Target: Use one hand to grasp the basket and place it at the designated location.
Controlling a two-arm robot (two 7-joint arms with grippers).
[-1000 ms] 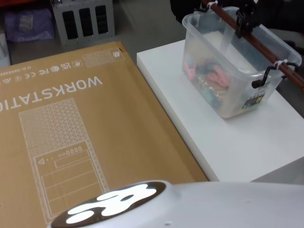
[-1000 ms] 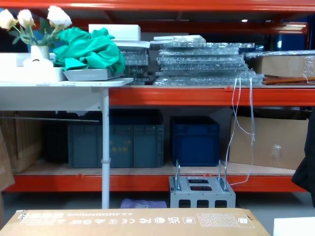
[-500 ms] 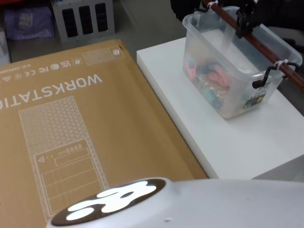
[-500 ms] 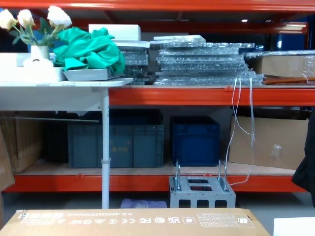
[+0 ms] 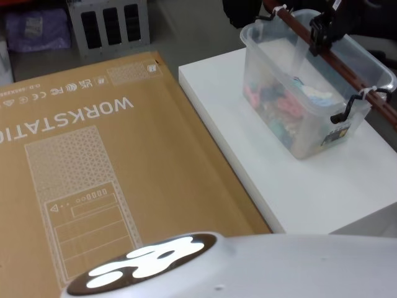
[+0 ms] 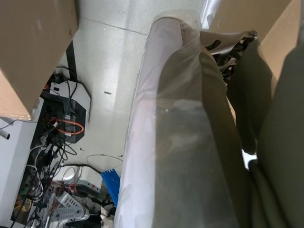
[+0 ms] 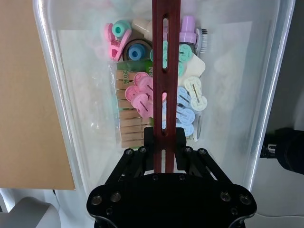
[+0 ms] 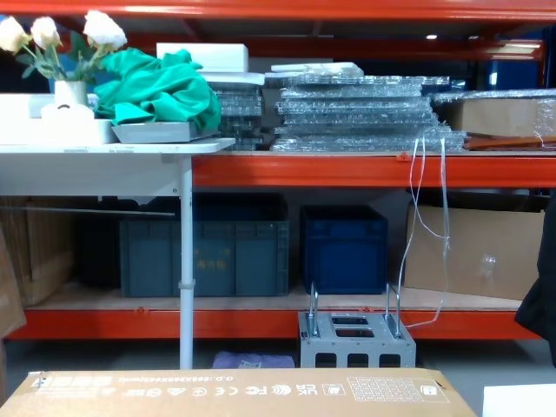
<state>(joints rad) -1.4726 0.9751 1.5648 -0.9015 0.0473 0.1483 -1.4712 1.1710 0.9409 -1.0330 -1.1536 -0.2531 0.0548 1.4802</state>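
Basket on platform, right of box.
Basket (image 5: 310,93) sits on platform (image 5: 322,186), far end; cardboard box (image 5: 93,174) lies just left; clips (image 7: 156,104) inside basket.

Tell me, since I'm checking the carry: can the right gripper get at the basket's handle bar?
Probably yes, it is already there. The right gripper looks closed on the reddish handle bar spanning the basket on the white platform; nothing blocks it. The clips inside lie below the bar.

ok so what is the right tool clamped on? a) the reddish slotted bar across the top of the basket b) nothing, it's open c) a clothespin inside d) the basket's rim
a: the right tool is closed on the reddish slotted bar spanning the basket, above the pegs and clips inside.
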